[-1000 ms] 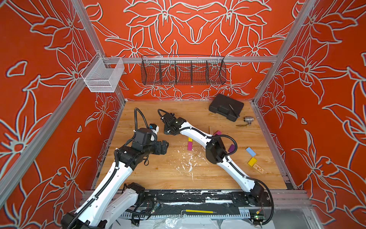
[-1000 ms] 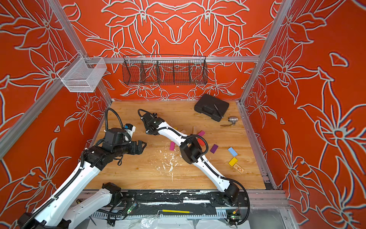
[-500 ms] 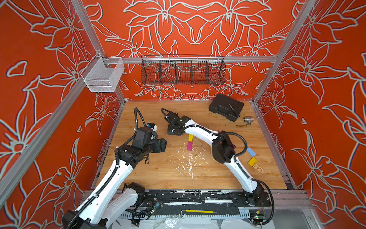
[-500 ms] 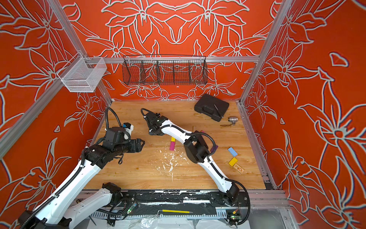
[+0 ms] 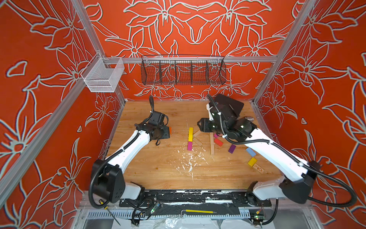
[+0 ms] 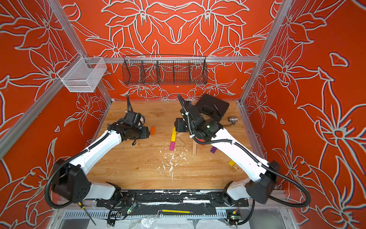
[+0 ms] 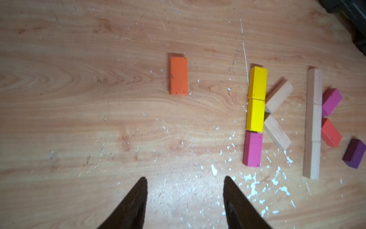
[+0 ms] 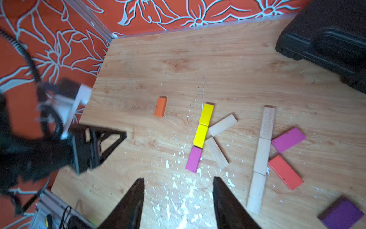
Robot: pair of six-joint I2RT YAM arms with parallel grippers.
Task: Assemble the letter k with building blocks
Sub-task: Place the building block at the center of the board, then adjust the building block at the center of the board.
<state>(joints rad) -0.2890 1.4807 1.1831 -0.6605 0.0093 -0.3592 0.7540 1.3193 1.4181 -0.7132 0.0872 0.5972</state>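
Yellow-spined K (image 7: pixel 255 111) seems done — left end effector (image 7: pixel 185 178), right end effector (image 8: pixel 178 178) gape empty; next: go on building with orange block (image 7: pixel 178 73) at its nine o'clock.

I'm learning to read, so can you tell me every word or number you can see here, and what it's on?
No text here can be read.
printed wooden block: dark print, too small to read.
plain wood block at the end of the long wooden row: faint rows of marks, too blurred to read.
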